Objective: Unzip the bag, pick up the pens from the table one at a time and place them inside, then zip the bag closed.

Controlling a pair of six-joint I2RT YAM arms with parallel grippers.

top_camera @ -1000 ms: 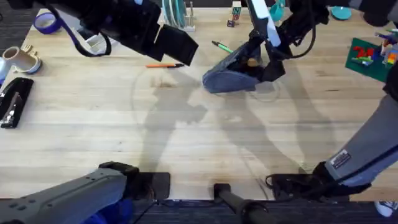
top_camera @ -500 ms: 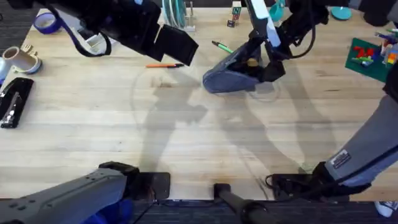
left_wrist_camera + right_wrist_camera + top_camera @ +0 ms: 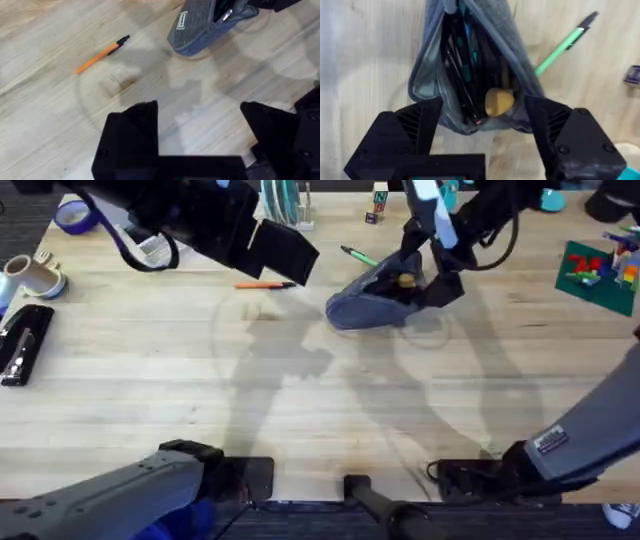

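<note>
Now, left to right: the left gripper (image 3: 200, 135) hangs wide open and empty above the table (image 3: 300, 410), the orange pen (image 3: 262, 284) lying left of the bag (image 3: 372, 302) — approach square across its barrel. The green pen (image 3: 356, 255) sits just behind the bag; the right gripper (image 3: 482, 132) is spread wide around the bag's open mouth.

both end effectors (image 3: 200, 135) (image 3: 482, 130) open, arms extended forward
</note>
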